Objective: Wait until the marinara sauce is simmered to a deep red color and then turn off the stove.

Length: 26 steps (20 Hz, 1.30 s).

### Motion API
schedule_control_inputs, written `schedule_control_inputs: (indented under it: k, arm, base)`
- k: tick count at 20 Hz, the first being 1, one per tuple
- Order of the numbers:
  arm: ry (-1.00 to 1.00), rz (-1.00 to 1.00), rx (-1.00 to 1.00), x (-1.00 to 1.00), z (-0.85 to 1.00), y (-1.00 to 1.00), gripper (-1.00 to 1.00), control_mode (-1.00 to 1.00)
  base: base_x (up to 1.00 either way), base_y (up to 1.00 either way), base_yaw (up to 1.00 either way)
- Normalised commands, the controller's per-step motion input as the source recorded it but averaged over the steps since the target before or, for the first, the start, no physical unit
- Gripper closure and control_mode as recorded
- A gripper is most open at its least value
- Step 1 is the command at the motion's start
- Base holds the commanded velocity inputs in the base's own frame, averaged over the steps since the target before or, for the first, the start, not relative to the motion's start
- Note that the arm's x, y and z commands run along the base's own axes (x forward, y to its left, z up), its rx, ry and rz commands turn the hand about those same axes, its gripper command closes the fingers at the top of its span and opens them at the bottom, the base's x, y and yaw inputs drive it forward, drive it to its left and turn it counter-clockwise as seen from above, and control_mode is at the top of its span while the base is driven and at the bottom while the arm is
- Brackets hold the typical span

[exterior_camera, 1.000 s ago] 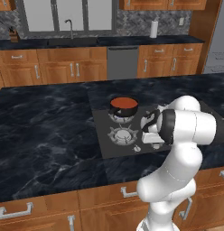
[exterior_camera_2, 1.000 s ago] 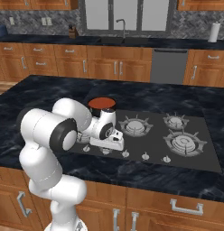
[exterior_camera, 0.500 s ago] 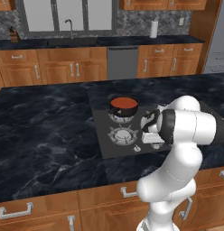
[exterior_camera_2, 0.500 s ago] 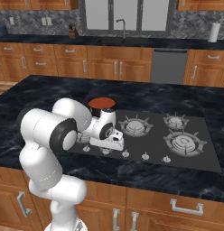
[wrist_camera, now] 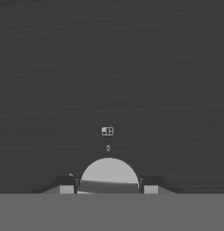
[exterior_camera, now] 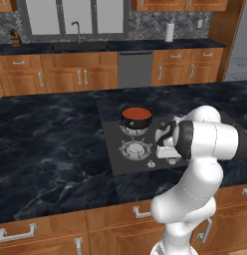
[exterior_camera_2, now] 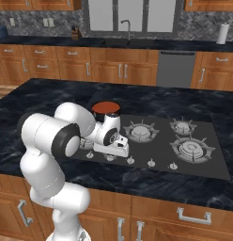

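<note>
Fingers around one silver knob; one pot, red marinara sauce; stove, four burners.

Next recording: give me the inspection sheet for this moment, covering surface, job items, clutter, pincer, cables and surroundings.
Surface: black marbled island countertop, with the stove set into it.
Job's things: sauce orange-red, in a small dark pot on a back burner. Silver knobs line the stove's near edge.
Clutter: nothing seen.
Pincer: pincer low over the dark stove panel, one round knob between its fingertips; contact cannot be told.
Cables: nothing seen.
Surroundings: wooden cabinets, sink faucet, dishwasher, paper towel roll on the back counter.
</note>
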Motion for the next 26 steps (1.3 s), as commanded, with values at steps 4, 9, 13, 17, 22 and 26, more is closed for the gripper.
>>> schedule_control_inputs:
  k: [4, 9, 13, 17, 22, 26]
  arm:
    - [0.00, 0.00, 0.00, 0.00, 0.00, 0.00, 1.00, -1.00]
    - [0.00, 0.00, 0.00, 0.00, 0.00, 0.00, 1.00, -1.00]
    - [0.00, 0.00, 0.00, 0.00, 0.00, 0.00, 1.00, -1.00]
    - [0.00, 0.00, 0.00, 0.00, 0.00, 0.00, 1.00, -1.00]
    - [0.00, 0.00, 0.00, 0.00, 0.00, 0.00, 1.00, -1.00]
    - [0.00, 0.00, 0.00, 0.00, 0.00, 0.00, 1.00, -1.00]
  base:
    - [0.00, 0.00, 0.00]
    - [0.00, 0.00, 0.00]
    - [0.00, 0.00, 0.00]
    - [0.00, 0.00, 0.00]
    - [0.00, 0.00, 0.00]
    - [0.00, 0.00, 0.00]
